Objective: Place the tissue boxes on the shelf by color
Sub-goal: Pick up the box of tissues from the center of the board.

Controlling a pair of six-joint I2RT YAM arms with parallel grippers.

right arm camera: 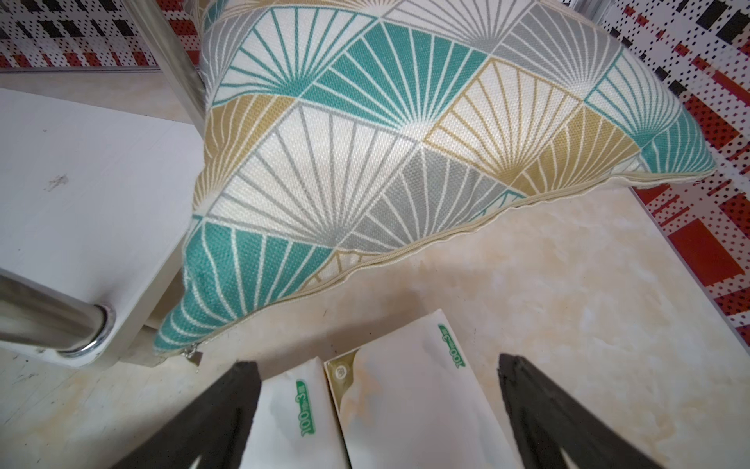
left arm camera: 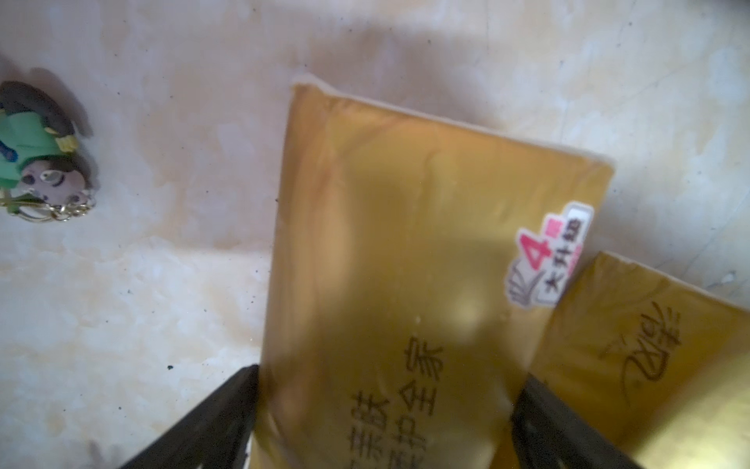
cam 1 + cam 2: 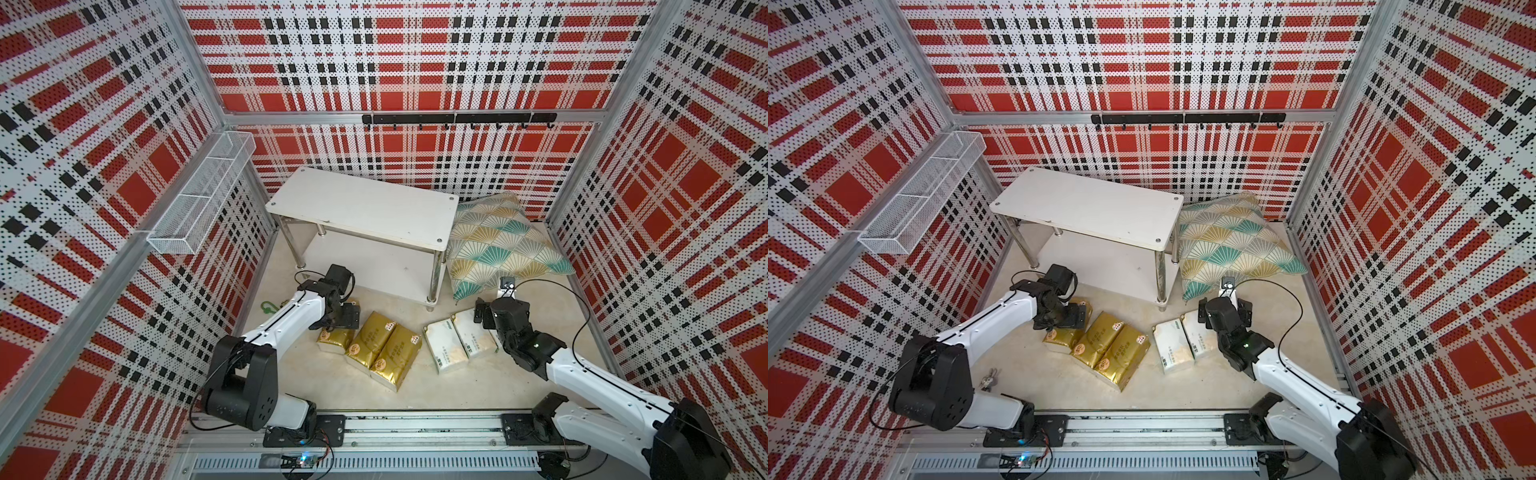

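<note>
Three gold tissue boxes lie side by side on the floor in front of the shelf (image 3: pixel 361 208): a left one (image 3: pixel 332 338), a middle one (image 3: pixel 372 338) and a right one (image 3: pixel 397 357). My left gripper (image 2: pixel 389 375) is open. It straddles the left gold box (image 2: pixel 406 243), with a finger close against each long side. The box rests on the floor, and its neighbour (image 2: pixel 649 365) lies alongside. Two white tissue boxes (image 1: pixel 414 406) (image 1: pixel 288 418) lie side by side under my open right gripper (image 1: pixel 377 361). Both shelf boards are bare.
A fan-patterned pillow (image 3: pixel 498 245) leans against the shelf's right legs, just beyond the white boxes. A small green keychain figure (image 2: pixel 40 162) lies on the floor left of the gold boxes. A wire basket (image 3: pixel 199 195) hangs on the left wall. A hook rail (image 3: pixel 457 119) crosses the back wall.
</note>
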